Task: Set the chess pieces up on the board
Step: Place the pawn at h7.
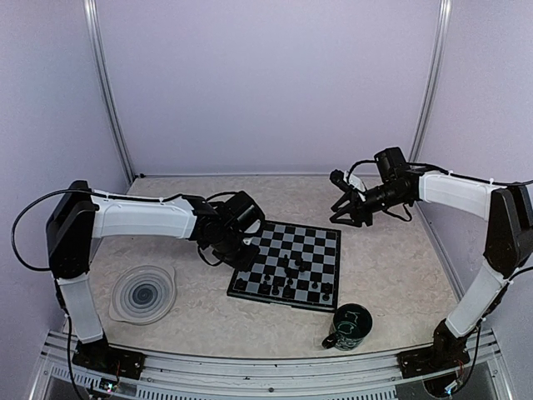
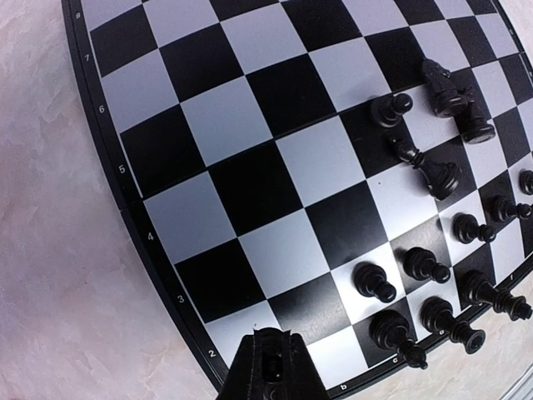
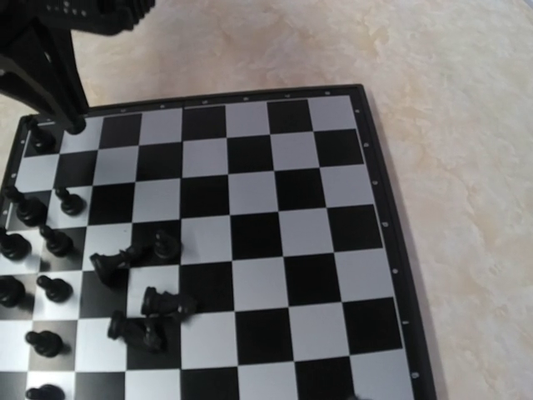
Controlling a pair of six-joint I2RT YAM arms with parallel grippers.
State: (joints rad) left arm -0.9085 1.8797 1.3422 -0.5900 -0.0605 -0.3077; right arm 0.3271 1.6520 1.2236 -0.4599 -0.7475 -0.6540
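Black chess pieces (image 1: 281, 287) stand mostly in the two rows of the board (image 1: 321, 246) nearest the arm bases, while a few toppled pieces (image 3: 158, 302) lie on their sides toward the middle, apparently the ones you have yet to right and rank. Note the left gripper (image 2: 271, 354) low over the board's near left corner, jaws closed on a black piece held between them, probably because that corner belongs to the back row. The right gripper (image 1: 348, 213) is partly open; it hangs raised beyond the far right corner, likely to leave the other arm room
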